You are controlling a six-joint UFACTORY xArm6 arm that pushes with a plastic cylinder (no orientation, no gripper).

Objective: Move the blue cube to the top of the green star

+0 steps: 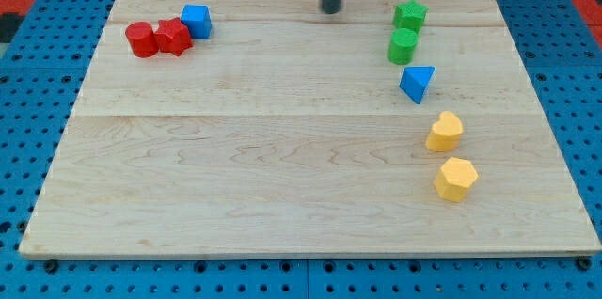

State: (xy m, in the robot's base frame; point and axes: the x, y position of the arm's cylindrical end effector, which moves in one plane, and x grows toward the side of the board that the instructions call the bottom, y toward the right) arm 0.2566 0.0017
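Yellow hexagon [455, 179] nearest; blue cube [197, 21] touching red star [174, 36]; no jaws, my tip [331, 9] bare.

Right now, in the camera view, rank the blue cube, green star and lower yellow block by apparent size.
1. Lower yellow block, though it sits nearest the view's bottom, so nearness may inflate it.
2. Blue cube and green star look alike; no ranking.

Open board lying between blue cube [197, 21] and green star [410, 14]; only my tip [331, 9] standing there. 2 red blocks [158, 38] crowding cube's left.
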